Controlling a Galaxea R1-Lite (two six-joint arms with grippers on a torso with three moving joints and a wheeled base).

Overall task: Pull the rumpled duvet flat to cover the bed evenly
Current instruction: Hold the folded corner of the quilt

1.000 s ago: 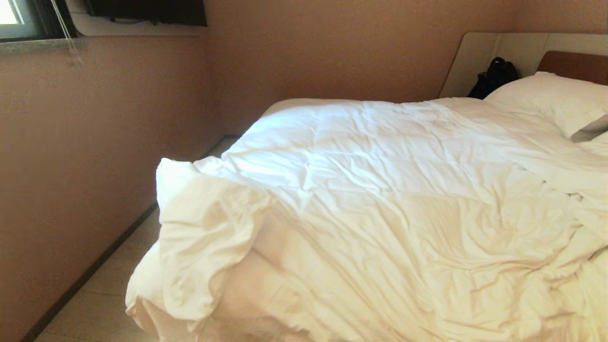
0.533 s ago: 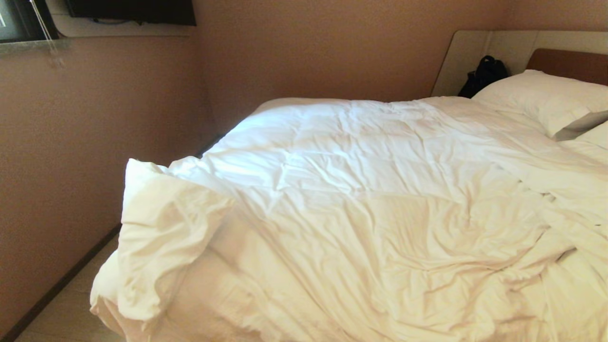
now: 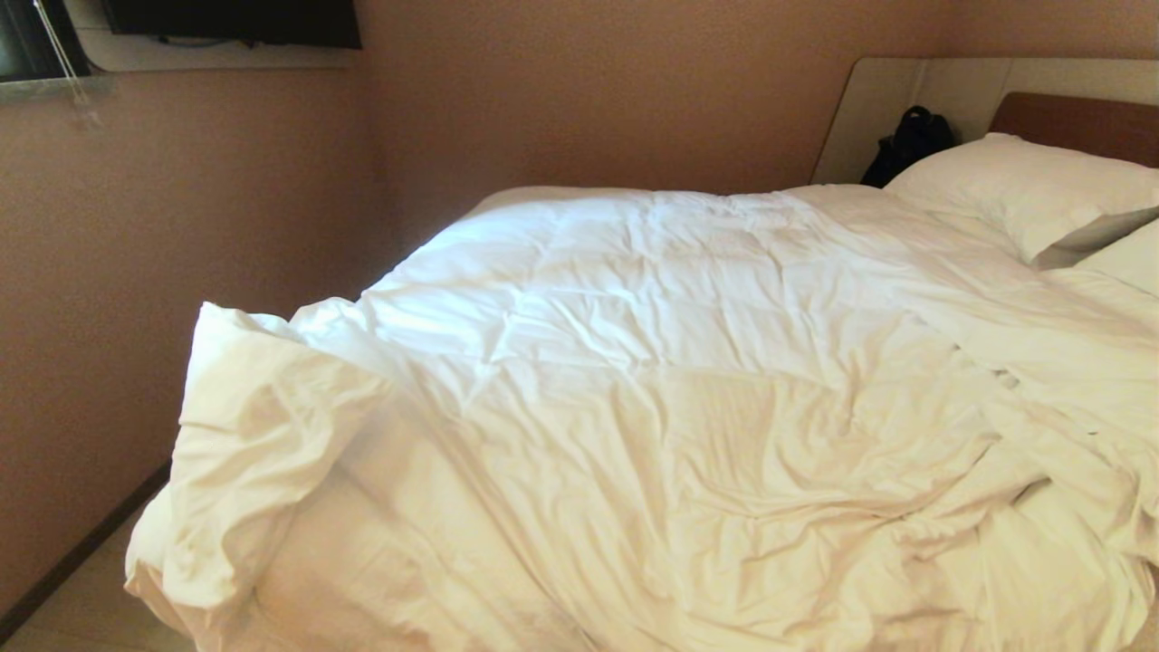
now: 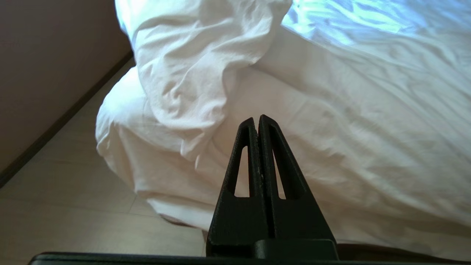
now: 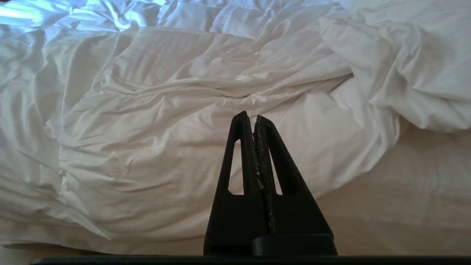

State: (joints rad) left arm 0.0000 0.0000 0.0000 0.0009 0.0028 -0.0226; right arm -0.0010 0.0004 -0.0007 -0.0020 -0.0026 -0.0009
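Left wrist view has the left gripper (image 4: pixel 257 119) pressed closed on nothing, poised short of the bed's (image 4: pixel 368 250) near corner; just beyond its tips the duvet (image 4: pixel 191 73) bunches in a folded-back lump hanging over the mattress edge, with floor (image 4: pixel 73 206) off to one side. The right gripper (image 5: pixel 249 117), equally clamped and empty, hangs over creased duvet, a thicker fold farther out. Beyond both, the duvet spreads wrinkled toward the pillows (image 3: pixel 1032 195), headboard (image 3: pixel 1077 122) and a black bag (image 3: pixel 905 145).
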